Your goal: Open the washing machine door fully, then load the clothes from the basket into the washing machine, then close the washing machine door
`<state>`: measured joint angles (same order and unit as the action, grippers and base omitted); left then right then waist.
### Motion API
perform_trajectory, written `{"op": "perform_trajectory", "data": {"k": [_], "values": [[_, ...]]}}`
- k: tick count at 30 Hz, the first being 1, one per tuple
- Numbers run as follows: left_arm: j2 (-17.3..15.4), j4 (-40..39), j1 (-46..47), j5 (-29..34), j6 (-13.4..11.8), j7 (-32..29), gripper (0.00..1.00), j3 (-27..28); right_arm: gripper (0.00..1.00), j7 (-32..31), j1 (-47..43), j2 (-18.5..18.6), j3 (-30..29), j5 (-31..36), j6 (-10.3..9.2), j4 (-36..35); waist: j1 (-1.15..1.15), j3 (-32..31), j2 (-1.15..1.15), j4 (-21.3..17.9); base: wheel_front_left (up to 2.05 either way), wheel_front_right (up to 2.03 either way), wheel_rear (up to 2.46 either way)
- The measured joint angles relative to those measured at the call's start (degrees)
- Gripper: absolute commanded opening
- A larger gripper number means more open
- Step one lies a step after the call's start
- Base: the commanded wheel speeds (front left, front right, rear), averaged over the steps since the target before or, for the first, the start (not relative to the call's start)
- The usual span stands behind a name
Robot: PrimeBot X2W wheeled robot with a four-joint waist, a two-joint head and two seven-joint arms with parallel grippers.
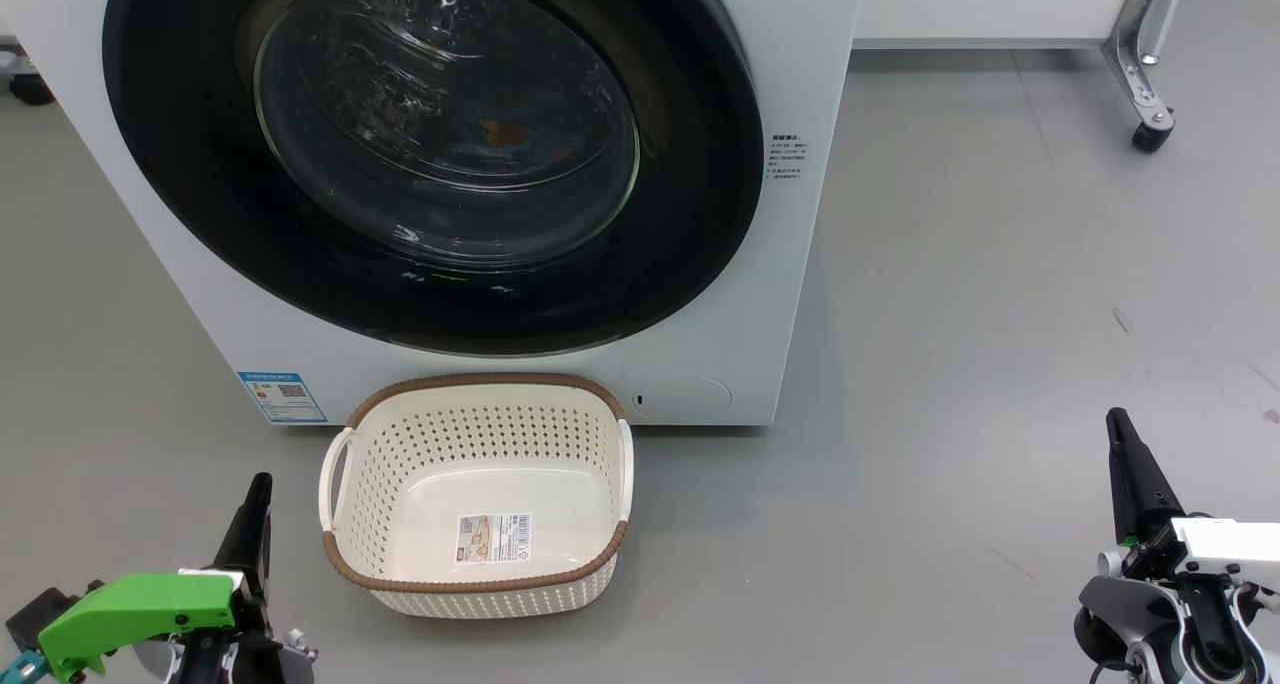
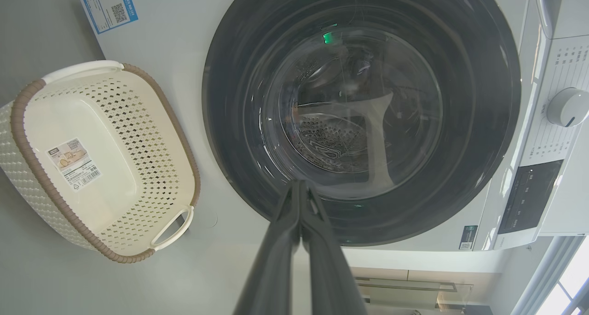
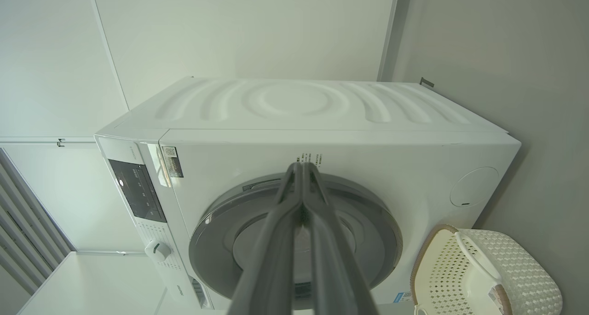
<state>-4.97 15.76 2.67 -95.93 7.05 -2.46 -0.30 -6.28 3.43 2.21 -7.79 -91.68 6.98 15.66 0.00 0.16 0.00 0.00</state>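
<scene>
The round washing machine door, glossy black rim around bulging clear glass, lies flush against the big white front-loading washing machine; if its latch has not caught, it could swing out. Just before it stands the cream perforated plastic basket, no clothes inside. The left gripper and right gripper flank it, fingers pressed together, holding nothing.

One washing machine, one door, one basket, one left end effector, one right end effector
</scene>
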Motion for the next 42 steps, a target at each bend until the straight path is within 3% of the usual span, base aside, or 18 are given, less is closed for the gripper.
{"op": "perform_trajectory", "data": {"k": [42], "values": [[0.01,0.13,0.06,0.01,0.02,-0.02,0.0,0.21,0.0,0.0,0.0,0.0,0.0,0.0,0.0,0.0,0.0,0.0,0.0,0.0,0.0,0.0,0.0]]}}
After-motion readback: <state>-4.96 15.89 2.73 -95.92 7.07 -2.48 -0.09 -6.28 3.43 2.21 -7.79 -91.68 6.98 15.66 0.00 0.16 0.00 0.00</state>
